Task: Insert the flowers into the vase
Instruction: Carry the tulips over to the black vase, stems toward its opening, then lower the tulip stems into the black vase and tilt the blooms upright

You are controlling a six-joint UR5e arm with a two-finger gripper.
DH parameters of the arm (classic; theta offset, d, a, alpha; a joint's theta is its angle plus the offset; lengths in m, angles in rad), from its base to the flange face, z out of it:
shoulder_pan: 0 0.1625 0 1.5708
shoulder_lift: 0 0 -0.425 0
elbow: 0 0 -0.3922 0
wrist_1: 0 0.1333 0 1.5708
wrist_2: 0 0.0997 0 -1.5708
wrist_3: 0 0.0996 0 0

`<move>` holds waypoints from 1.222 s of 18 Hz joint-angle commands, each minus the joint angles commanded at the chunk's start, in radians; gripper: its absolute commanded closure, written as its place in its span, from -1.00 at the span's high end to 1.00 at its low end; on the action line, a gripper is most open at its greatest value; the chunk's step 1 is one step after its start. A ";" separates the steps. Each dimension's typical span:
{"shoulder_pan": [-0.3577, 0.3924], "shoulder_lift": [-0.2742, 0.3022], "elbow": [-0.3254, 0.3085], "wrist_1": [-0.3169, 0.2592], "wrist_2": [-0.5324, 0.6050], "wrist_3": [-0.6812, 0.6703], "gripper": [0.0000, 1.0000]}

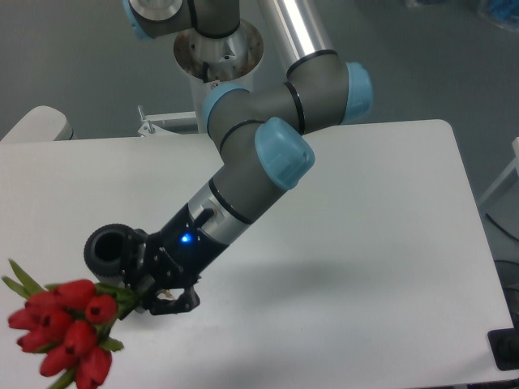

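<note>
a: what's the gripper [154,285] doing?

b: it's clamped on the flowers [65,336], gripping the stem end. the red buds and green leaves fan out to the left of it and below, toward the near edge of the picture. the stems themselves are mostly hidden behind the fingers.

a: and the vase [110,251]?

b: just above and left of the gripper, standing upright on the bench [381,243] with its dark round mouth open. the gripper's body covers its lower right side, so i can't tell if they touch or only overlap in this view.

a: what could go wrong?

b: two things, i'd say. the bunch lies nearly sideways with the heads pointing away from the vase, so it has to be turned stem-down over the mouth. a turn made this close could swing the gripper or the wrist into the vase wall and tip it. and if the stems arrive off centre, they could catch on the thick rim and bend or slide in the grip.

a: the surroundings?

b: a plain white bench, smooth and matte, casting a soft shadow of the arm [268,162]. behind the gripper, a grey floor and the arm's metal mounting column [217,73].
</note>
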 joint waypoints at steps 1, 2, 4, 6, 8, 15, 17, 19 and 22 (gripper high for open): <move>0.000 0.012 -0.005 0.003 -0.032 0.000 -0.72; -0.002 0.021 -0.009 0.005 -0.058 -0.002 -0.72; -0.002 0.040 -0.015 0.005 -0.100 -0.003 -0.71; -0.002 0.052 -0.035 0.005 -0.134 -0.003 -0.70; 0.002 0.064 -0.064 0.006 -0.172 0.000 -0.70; -0.020 0.100 -0.198 0.090 -0.281 0.034 -0.69; -0.020 0.101 -0.236 0.124 -0.290 0.040 -0.68; -0.020 0.107 -0.244 0.127 -0.290 0.055 -0.66; -0.020 0.114 -0.276 0.129 -0.290 0.070 -0.64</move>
